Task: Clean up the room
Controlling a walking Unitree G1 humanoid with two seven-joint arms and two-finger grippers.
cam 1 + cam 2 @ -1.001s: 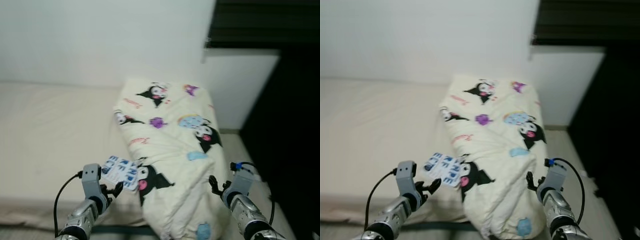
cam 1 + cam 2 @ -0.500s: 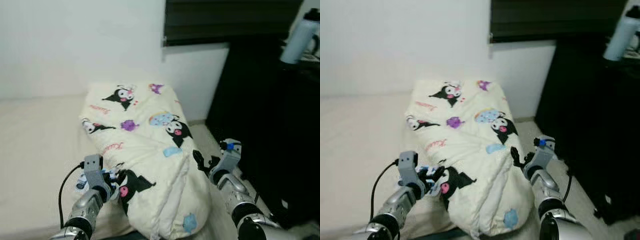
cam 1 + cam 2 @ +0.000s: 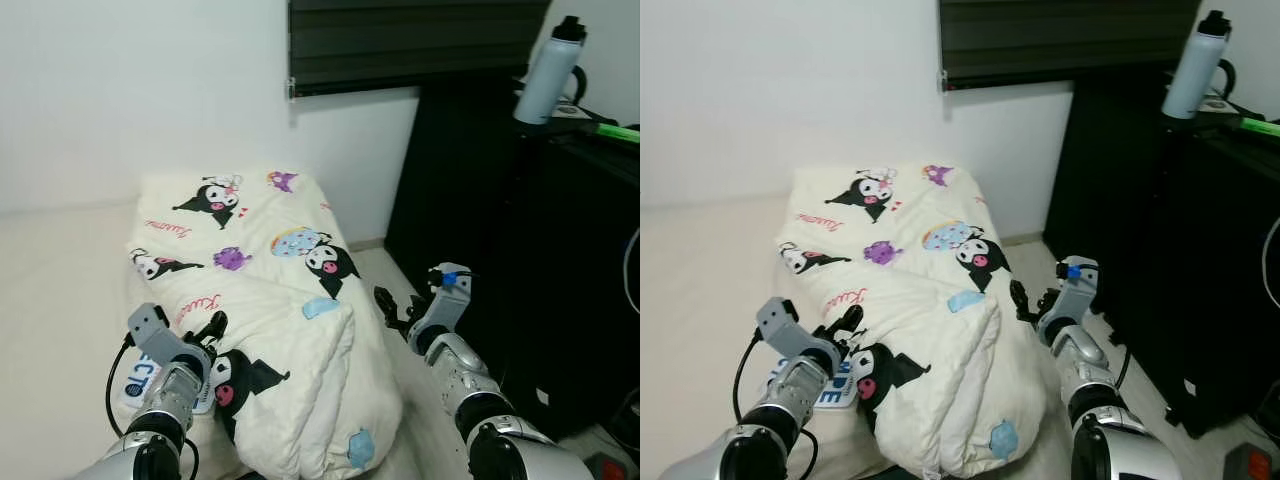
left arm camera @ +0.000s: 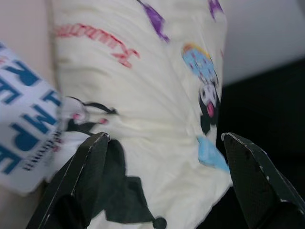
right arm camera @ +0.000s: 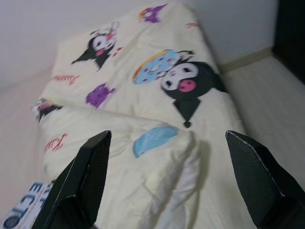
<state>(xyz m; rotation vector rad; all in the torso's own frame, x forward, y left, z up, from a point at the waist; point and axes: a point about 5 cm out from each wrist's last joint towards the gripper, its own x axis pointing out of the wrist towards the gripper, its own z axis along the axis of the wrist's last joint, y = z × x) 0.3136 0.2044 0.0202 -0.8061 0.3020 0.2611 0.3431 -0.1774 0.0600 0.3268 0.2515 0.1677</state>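
A folded cream blanket [image 3: 270,330] with black cartoon characters lay on the bed [image 3: 50,300], next to a white wall [image 3: 150,90] and a tall black cabinet [image 3: 1140,250] with a white water bottle [image 3: 546,70] on top. The left gripper [image 3: 205,335] was at the blanket's near left edge with its fingers spread apart and holding nothing, just beside a white packet with blue letters [image 3: 140,378] on the bed. The right gripper [image 3: 392,312] was by the blanket's right side, its fingers spread wide too and holding nothing.
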